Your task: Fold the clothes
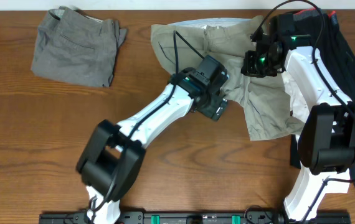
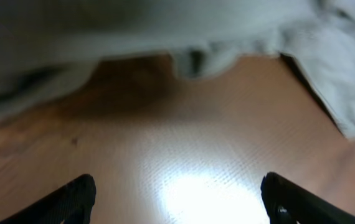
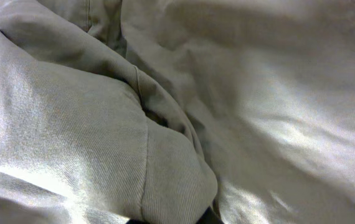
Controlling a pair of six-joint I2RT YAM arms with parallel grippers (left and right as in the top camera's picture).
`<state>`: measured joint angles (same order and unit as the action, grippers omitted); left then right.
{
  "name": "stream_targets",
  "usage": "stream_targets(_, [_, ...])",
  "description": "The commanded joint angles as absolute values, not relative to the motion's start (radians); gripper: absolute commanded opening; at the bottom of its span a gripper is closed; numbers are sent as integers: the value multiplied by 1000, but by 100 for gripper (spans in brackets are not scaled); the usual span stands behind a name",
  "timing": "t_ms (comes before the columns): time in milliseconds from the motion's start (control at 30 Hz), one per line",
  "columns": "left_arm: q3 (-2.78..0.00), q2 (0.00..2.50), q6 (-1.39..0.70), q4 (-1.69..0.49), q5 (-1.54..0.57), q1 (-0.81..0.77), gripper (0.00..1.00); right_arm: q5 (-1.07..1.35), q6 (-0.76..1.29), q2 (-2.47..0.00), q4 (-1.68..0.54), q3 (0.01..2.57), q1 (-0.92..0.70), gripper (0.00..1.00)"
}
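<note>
The light khaki shorts lie crumpled at the back right of the table, with the pale waistband lining at the far edge. My left gripper hovers low at the shorts' left part. In the left wrist view it is open and empty over bare wood, with the blurred cloth edge just ahead. My right gripper is over the shorts' upper right. In the right wrist view the khaki cloth fills the frame, and a fold with a seam bulges out of the nearly hidden jaws, which are shut on it.
Darker grey-brown shorts lie folded at the back left. A black garment lies along the right edge, beside and under the right arm. The wooden table shows at the front and left.
</note>
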<state>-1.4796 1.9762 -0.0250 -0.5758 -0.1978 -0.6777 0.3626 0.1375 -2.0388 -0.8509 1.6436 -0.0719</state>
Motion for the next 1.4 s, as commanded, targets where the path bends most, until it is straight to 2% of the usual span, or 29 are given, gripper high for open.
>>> stream_targets(0, [-1475,2033,-150,-502,-156,-672,86,374,115,-2049,-849,1647,-70,6])
stream_targets(433, [-1475,2072,-432,-181,-156,-672,86,374,103,-2049,-857,1647,-70,10])
stream_targets(467, [-1475,2072,-445,-165,-156,-672,84,374,103,-2049,-857,1647,-70,10])
stream_targets(500, [-1475,2072,-451,-148,-156,-672,80,374,103,-2049,-857,1647,-70,9])
stream_targets(533, [-1475,2072,-451,-132,-156,-672,72,374,103,-2049,-857,1647,-70,10])
stream_targets(600, [-1475,2072,-451,-109,-156,-672,34,374,103,-2049,-857,1647,-70,10])
stream_targets(633, [-1475,2072,-451,-107,-156,-672,19,374,103,-2049,-857,1647,-70,10])
stream_targets(667, [-1475,2072,-451,-110,-157,-672,8,374,103,-2049,-857,1647,-70,10])
stream_targets(700, [-1475,2067,-451,-122,-157,-672,6,374,103,-2049,-858,1647,-70,10])
stream_targets(800, [-1476,2037,-450,-212,-157,-665,6,374,103,-2049,-868,1647,-70,10])
stream_targets(1133, [-1476,1742,-443,-873,-155,-611,6,374,103,-2049,-971,1647,-84,10])
stream_targets(1367, [-1475,1697,-448,-1238,-146,-615,7,370,88,-2049,-1017,1647,-118,15])
